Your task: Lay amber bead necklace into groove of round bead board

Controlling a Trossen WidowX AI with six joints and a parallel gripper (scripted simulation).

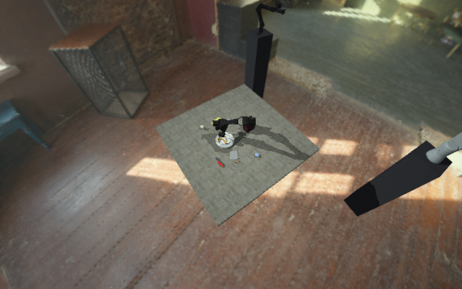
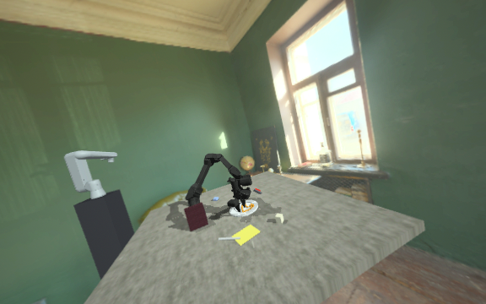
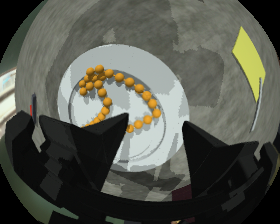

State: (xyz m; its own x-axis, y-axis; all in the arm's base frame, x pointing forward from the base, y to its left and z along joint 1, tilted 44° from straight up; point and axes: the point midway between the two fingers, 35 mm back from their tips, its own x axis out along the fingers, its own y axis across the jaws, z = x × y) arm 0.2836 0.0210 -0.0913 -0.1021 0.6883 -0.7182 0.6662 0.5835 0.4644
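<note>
The round bead board (image 1: 224,146) (image 2: 243,214) (image 3: 126,56) is a white disc with a ring groove, lying flat on the table. The amber necklace (image 1: 223,140) (image 2: 249,207) (image 3: 119,77) lies on it. In the wrist view its upper stretch curves near the groove's upper and right arc, beads bunch at the upper left, and other strands cross the disc's middle inside the ring. My gripper (image 1: 221,136) (image 2: 240,208) (image 3: 156,121) is open low over the board, with nothing held. The left finger hides part of the necklace and groove.
A yellow sheet (image 2: 246,235) (image 3: 248,65) with a silver stick (image 2: 227,239) (image 3: 256,110), a cream block (image 1: 202,127) (image 2: 279,218), a red-and-dark object (image 1: 220,162) (image 2: 257,191), a grey square (image 1: 233,155) and a blue object (image 1: 257,155) (image 2: 215,198) surround the board. A dark red block (image 2: 196,217) stands by the arm's base.
</note>
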